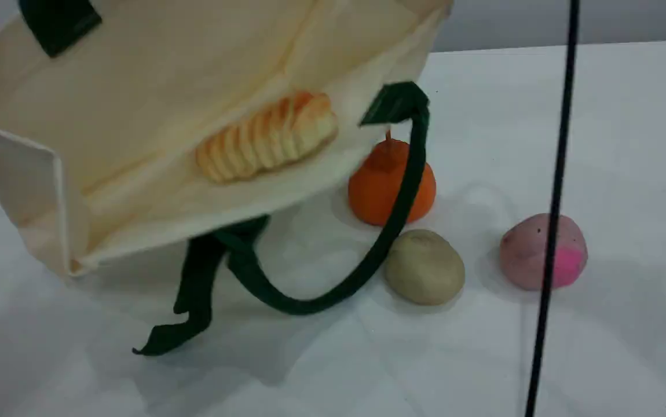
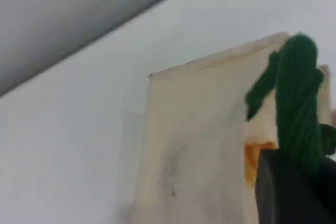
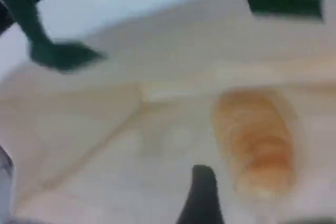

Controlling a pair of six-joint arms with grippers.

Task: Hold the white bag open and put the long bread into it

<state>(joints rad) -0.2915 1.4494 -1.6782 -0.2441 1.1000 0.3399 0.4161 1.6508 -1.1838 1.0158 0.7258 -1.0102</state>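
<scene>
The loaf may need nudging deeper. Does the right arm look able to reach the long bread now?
Probably yes: the white bag gapes open, and the long bread lies uncovered just ahead of the right gripper's fingertip, nothing between.

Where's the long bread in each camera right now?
Scene view: long bread lying inside the white bag, upper centre.
Left wrist view: not identifiable; only an orange smudge.
Right wrist view: right of centre, inside bag.
Shared landmark: the bag's green handles.
</scene>
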